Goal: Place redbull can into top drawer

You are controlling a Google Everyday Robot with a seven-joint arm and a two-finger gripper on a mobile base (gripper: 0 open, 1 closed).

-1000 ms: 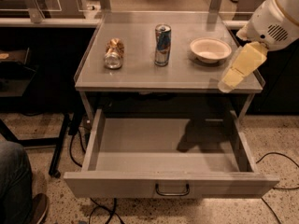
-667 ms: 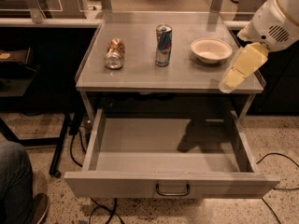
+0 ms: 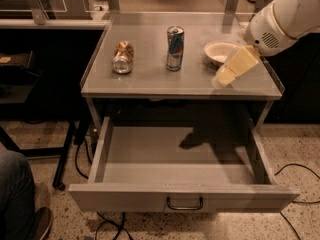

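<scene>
Gaping toward the camera, the drawer (image 3: pixel 185 196) sits pulled out, ready to receive. Above it, the gripper (image 3: pixel 235 68) hovers over the table's (image 3: pixel 150 81) right edge; its spread cannot be told. Farther back, the redbull can (image 3: pixel 174 48) stands upright mid-table, ungrasped.

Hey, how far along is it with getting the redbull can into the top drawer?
Done: the top drawer is pulled open, with nothing in it. In hand: the claw hangs over the right side of the tabletop, beside the white bowl. It carries no can and is apart from the redbull can, which stands upright mid-table. Left: reach the can, grasp it, lower it into the drawer and let go.
</scene>
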